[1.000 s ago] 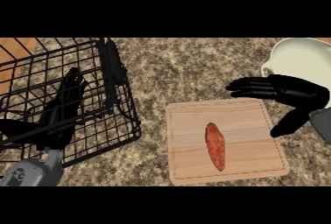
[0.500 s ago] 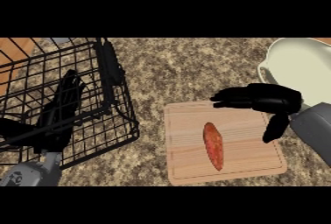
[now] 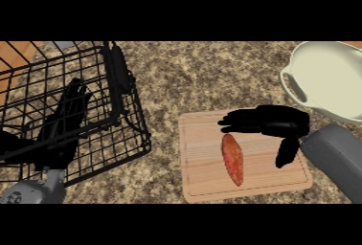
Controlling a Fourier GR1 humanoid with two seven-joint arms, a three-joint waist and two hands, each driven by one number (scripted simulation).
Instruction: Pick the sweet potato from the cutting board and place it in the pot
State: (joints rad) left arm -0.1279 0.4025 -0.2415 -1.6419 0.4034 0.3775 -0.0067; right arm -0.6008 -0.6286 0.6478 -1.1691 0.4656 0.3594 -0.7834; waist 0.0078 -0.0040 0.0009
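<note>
While lying lengthwise on the wooden cutting board (image 3: 247, 184), the orange sweet potato (image 3: 232, 158) points one tip far and the other near, sits left of the board's middle, untouched. Just right of and beyond its far tip, over the board's far right part: the right hand (image 3: 279, 122), black, fingers (image 3: 237, 122) stretched leftward and close together, thumb (image 3: 286, 153) hanging toward the near edge, holding nothing; grey forearm (image 3: 336, 155) entering from the right edge. Farther right, at the far right corner and apart from the board: a cream pot (image 3: 332, 79), open, one handle facing left. On the left half of the speckled stone counter (image 3: 198, 76): a black wire basket (image 3: 130, 129). Behind its bars at the near left: the left hand (image 3: 67, 119), fingers pointing far and fairly straight, nothing visibly held, though the wires hide part of it.
</note>
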